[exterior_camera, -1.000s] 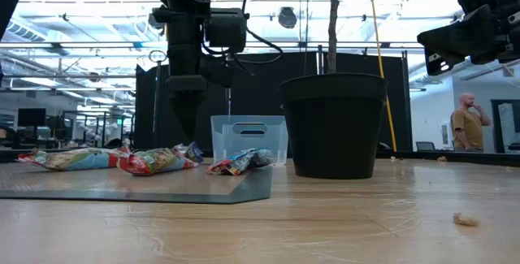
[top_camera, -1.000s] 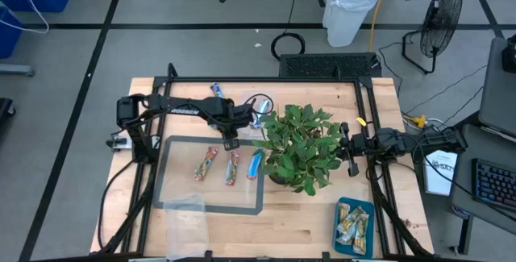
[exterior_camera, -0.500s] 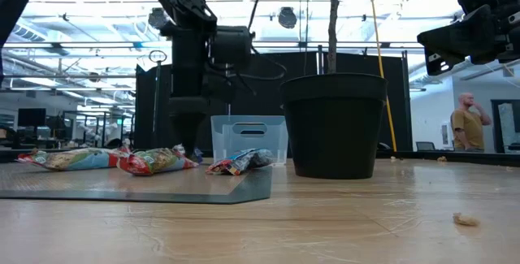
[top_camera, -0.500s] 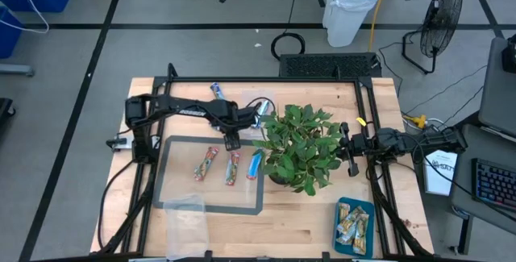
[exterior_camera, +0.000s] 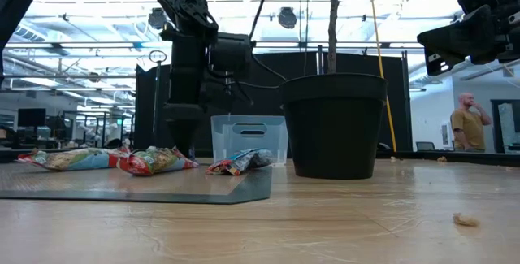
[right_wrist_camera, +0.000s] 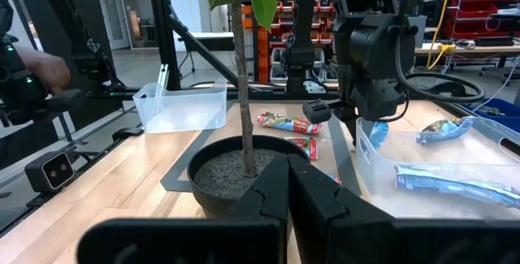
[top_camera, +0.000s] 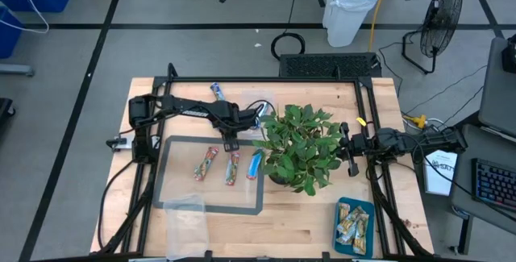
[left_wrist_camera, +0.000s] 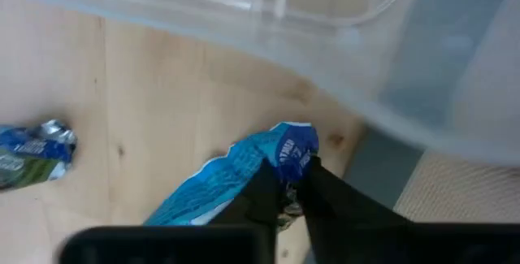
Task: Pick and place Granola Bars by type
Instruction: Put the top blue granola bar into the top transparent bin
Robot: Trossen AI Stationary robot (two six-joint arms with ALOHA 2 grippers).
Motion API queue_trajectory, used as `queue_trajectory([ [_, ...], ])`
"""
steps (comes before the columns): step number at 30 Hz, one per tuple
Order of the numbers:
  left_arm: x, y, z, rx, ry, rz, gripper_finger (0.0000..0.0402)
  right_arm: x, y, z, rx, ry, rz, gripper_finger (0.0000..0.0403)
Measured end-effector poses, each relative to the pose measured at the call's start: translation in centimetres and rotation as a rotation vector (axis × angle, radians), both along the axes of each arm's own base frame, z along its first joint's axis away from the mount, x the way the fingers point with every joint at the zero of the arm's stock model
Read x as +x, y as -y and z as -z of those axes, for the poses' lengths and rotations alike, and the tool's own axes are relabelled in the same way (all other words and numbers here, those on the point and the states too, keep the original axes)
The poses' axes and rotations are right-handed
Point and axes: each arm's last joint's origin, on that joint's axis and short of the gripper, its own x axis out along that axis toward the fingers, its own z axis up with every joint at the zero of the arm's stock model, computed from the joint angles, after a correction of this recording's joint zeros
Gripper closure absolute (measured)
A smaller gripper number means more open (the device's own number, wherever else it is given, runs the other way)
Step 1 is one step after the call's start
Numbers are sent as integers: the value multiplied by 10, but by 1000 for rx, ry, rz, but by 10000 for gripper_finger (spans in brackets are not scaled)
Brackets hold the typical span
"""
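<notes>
Two red-and-tan granola bars (top_camera: 205, 164) (top_camera: 232, 168) and a blue one (top_camera: 255, 164) lie on the grey mat. Another blue bar (top_camera: 218, 91) lies near the table's far edge. Several green-and-beige bars (top_camera: 352, 223) lie in the teal tray. My left gripper (top_camera: 230, 142) (exterior_camera: 180, 138) stands low between the mat's far edge and a clear tub (top_camera: 260, 106), shut on a blue bar (left_wrist_camera: 236, 175). My right gripper (top_camera: 347, 154) (right_wrist_camera: 288, 166) hovers shut to the right of the potted plant (top_camera: 300, 147). My left gripper pinches the blue bar by its crimped end (left_wrist_camera: 294, 144) between its two fingers (left_wrist_camera: 264, 195). It comes from above, pointing down. The rest of the wrapper stretches away over the wooden table; whether it is lifted clear I cannot tell.
The plant's black pot (exterior_camera: 333, 126) stands between the two arms. A second clear tub (top_camera: 187, 223) sits at the near left edge. The teal tray (top_camera: 355, 202) sits at the near right. A loose blue bar (left_wrist_camera: 32, 154) lies on the wood near the left gripper. People show beyond the table.
My left gripper has come down toward the table beside the clear tub, staying upright, while the arm's shoulder has swung slightly to the right. The bars on the mat have kept still.
</notes>
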Motion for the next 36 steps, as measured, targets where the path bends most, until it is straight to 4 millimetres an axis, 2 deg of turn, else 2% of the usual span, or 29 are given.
queue_trajectory([
  [2, -2, 0, 0, 11, -20, -13, 381, 0, 0, 0, 0, 0, 0, 403],
  [5, -6, 2, -6, 69, -73, -27, 381, 0, 0, 0, 0, 0, 0, 403],
  [11, -8, 15, -45, 125, 32, -4, 382, 0, 0, 0, 0, -1, 0, 403],
  [18, -6, 26, -113, 178, 409, 128, 384, 0, 0, 0, 0, -1, 0, 403],
  [20, -4, 22, -130, 162, 558, 181, 384, 0, 0, 0, 0, -1, -1, 403],
  [23, 4, 12, -143, 80, 754, 250, 384, 0, 0, 0, 0, -1, 0, 403],
  [27, 17, -1, -137, 22, 850, 256, 384, 0, 0, 0, 0, -1, 0, 403],
  [31, 29, -19, -107, -24, 795, 165, 384, 0, 0, 0, 0, -1, -1, 403],
  [36, 36, -40, -73, -163, 742, 39, 384, 0, 0, 0, -1, -4, 0, 403],
])
